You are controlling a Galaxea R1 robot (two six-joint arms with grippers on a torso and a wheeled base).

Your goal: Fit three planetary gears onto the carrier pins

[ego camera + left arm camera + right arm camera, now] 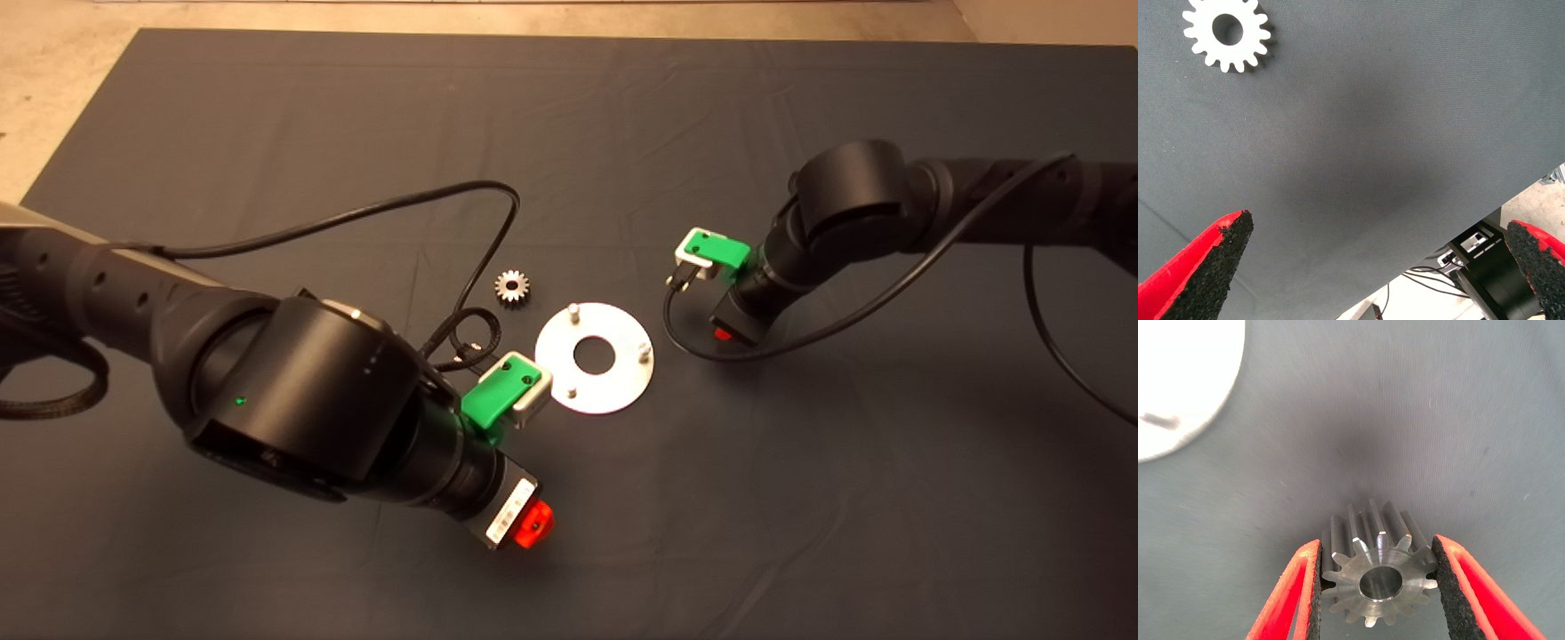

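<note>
The round silver disc (594,357) lies mid-mat with three carrier pins (574,311) standing on it, all bare. One planetary gear (512,288) lies flat on the mat just left of the disc. My right gripper (722,334) hangs right of the disc, shut on a second gear (1378,577) held upright between the pads, with the disc's edge (1178,387) close by. My left gripper (533,523) is in front of the disc, near the mat's front edge, open and holding nothing (1378,223). In its wrist view a gear (1227,33) lies flat, well away from the fingers.
Black cables (480,267) loop over the mat beside the loose gear and below the right wrist (800,329). Past the mat's front edge (1485,220) the left wrist view shows floor and dark equipment (1491,267).
</note>
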